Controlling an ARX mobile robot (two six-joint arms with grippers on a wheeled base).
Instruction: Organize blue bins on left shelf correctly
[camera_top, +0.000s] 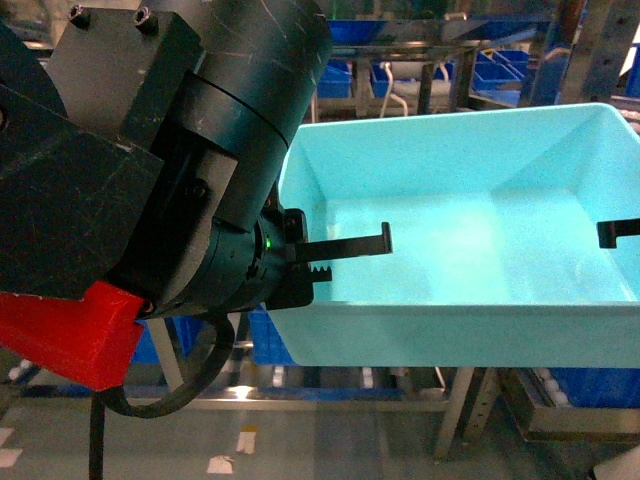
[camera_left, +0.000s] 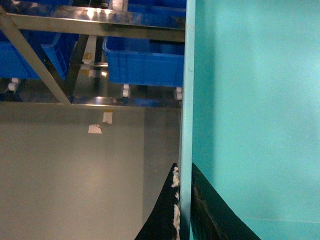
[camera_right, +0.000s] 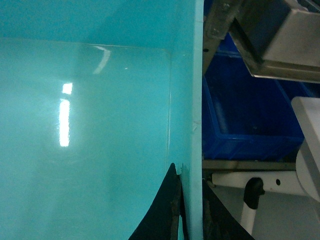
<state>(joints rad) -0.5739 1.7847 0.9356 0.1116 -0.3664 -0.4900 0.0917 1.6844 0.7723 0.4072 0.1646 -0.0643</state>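
The left gripper (camera_left: 182, 212) has its jaws clamped on the left end wall of the turquoise bin (camera_top: 470, 240): in the left wrist view one dark finger (camera_left: 165, 212) lies against the outside of the thin wall and the other against the inside. The right gripper (camera_right: 189, 210) pinches the opposite end wall the same way, one finger (camera_right: 162, 212) inside the tub and one outside, the rim standing between them. In the head view an inner finger of each gripper pokes over the rim into the tub from either side.

The turquoise bin is held between the two arms, level, its open top facing up, clear of any surface and in front of the steel shelf (camera_top: 440, 70). Nothing lies inside it; a light reflects off its smooth floor.

Behind and below it, dark blue bins (camera_left: 145, 62) sit on the shelf's roller tracks, small white rollers (camera_left: 126, 91) showing under one. The left arm's black housing fills the near left of the head view, with a red block (camera_top: 70, 335) beneath it. Below is a grey floor (camera_left: 65, 170) with pale tape marks.
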